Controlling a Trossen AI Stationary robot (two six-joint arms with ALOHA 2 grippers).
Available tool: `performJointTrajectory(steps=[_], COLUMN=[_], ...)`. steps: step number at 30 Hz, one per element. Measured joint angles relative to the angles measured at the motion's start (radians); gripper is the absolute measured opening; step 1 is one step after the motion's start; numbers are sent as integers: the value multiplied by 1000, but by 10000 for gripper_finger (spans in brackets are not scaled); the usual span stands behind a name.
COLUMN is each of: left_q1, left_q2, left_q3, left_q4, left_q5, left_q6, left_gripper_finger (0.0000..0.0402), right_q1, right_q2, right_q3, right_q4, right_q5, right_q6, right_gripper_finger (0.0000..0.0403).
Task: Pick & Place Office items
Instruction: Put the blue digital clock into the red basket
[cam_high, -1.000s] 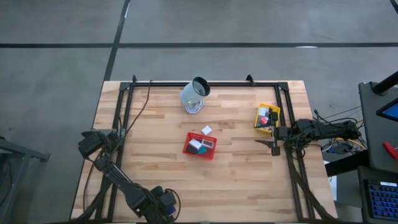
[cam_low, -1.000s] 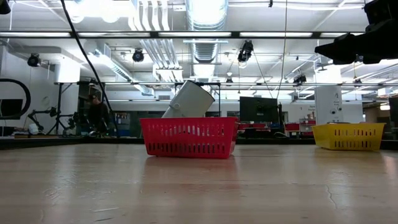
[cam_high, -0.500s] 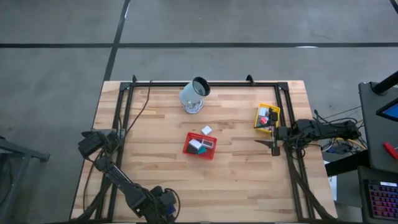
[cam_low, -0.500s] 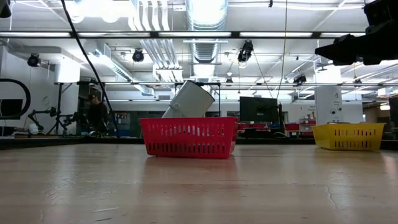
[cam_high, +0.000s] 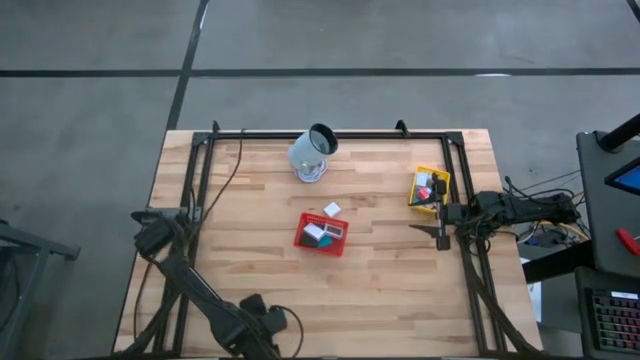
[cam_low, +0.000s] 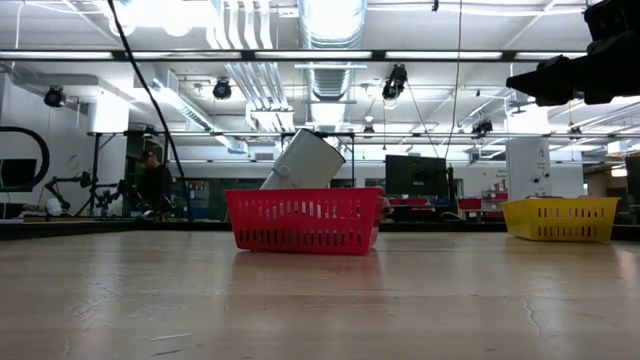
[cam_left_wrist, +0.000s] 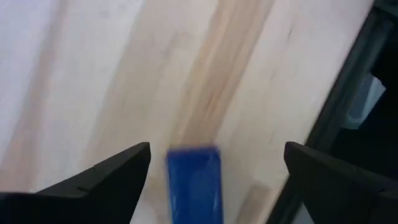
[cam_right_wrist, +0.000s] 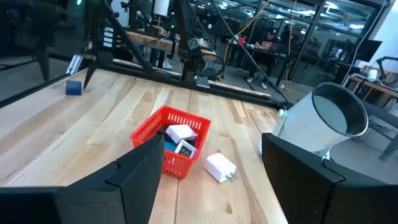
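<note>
My left gripper (cam_high: 152, 238) hangs over the table's near edge, open. In its wrist view a dark blue block (cam_left_wrist: 194, 183) lies on the wood between the two fingers, apart from both. The same blue block (cam_right_wrist: 73, 88) shows far off in the right wrist view. My right gripper (cam_high: 438, 234) waits open near the table's right side, just in front of the yellow tray (cam_high: 430, 187), which holds red, black and white items. The red tray (cam_high: 322, 233) at mid-table holds white, teal and dark items. A white block (cam_high: 332, 209) lies on the wood just behind it.
A large pale cup (cam_high: 313, 153) lies tilted near the far edge, behind the red tray. Dark metal frame rails (cam_high: 203, 180) run along the table's left, right and far sides. Bare wood stretches between the trays and across the near half.
My left arm has risen a little, its wrist end moving with it. The trays, the cup and my right arm have kept still.
</note>
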Motion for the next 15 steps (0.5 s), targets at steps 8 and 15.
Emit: performJointTrajectory(steps=[8, 15], left_q1=[-1, -2], left_q2=[105, 95], left_q3=[40, 41], left_q4=[27, -55], left_q5=[102, 70], left_q6=[25, 20], left_gripper_finger=[375, 375], right_q1=[0, 0], right_q2=[1, 1], right_q3=[0, 0], right_q4=[0, -1], right_q5=[1, 1], right_q6=[1, 2], right_gripper_finger=[267, 269])
